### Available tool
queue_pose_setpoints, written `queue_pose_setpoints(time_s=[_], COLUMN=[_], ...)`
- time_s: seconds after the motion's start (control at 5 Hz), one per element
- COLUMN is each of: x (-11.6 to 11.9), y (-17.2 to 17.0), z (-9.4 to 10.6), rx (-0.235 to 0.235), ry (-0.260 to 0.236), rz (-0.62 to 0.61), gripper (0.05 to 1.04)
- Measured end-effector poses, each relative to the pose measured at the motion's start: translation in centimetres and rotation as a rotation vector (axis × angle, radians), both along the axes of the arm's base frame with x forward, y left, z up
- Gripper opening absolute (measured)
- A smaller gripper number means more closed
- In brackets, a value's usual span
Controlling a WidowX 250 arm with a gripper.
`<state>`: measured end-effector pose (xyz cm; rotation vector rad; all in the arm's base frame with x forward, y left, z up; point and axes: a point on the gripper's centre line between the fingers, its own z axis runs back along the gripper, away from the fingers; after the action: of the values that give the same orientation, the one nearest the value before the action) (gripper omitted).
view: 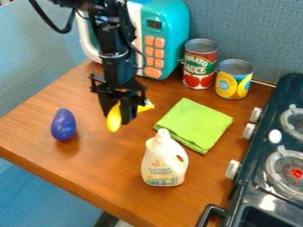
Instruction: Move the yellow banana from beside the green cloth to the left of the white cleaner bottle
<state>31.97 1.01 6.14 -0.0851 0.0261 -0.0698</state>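
Gripping: yellow banana-shaped piece (114, 119), between the fingers of the black gripper (116, 118); one end pokes out past them, right in view.
Fingers: part-open, spread about the piece's thickness; look closed onto it.
Yellow piece height: over or on mid-table; can't tell if it touches the wood.
Status: grasp looks made, piece not released. Can't judge further from this.
Purple toy: eggplant-like (63, 125), lying left of the gripper, well apart, untouched.
Green cloth: folded flat (194, 125), right of the gripper, nothing on it.
White bottle: upright (165, 160), near side of the cloth, just beside it, cap on.
Cans: tomato can (200, 64) and shorter yellow-label can (234, 80), both upright, side by side at the back.
Toy microwave: teal and white (163, 33), behind the arm, back of table.
Table: brown wood (106, 170), under all of these.
Stove: dark, with burners and white knobs (251, 188), right edge of view.
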Motion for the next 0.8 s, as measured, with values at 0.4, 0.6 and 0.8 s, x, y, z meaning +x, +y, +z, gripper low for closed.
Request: queue_pose_setpoints(time_s=[0.4, 0.6, 0.8], x=[-2.0, -3.0, -4.3], y=[0.8, 1.7, 2.8], z=[-1.9, -3.1, -4.1], rx=[0.013, 0.042, 0.050], ry=[0.085, 0.119, 0.145], rz=[-0.010, -0.041, -0.072], gripper=[0.521, 0.521, 0.521])
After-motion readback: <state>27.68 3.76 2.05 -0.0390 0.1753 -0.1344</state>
